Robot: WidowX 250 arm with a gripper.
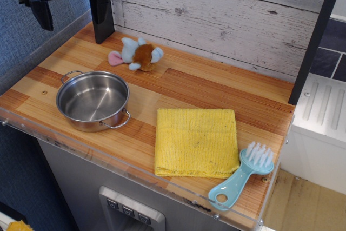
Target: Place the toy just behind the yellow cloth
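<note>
The toy (138, 54) is a small plush animal with a brown body, pale blue limbs and a pink ear. It lies on the wooden counter near the back wall, left of centre. The yellow cloth (195, 141) lies folded flat at the front right of the counter, well apart from the toy. My gripper (71, 12) hangs at the top left, above and to the left of the toy. Its two black fingers stand apart and hold nothing.
A steel pot (93, 100) with two handles stands at the front left. A light blue brush (242, 177) with white bristles lies by the cloth's right front corner. The whitewashed plank wall (227, 14) runs behind. The counter's (216, 87) edge drops off at front and right.
</note>
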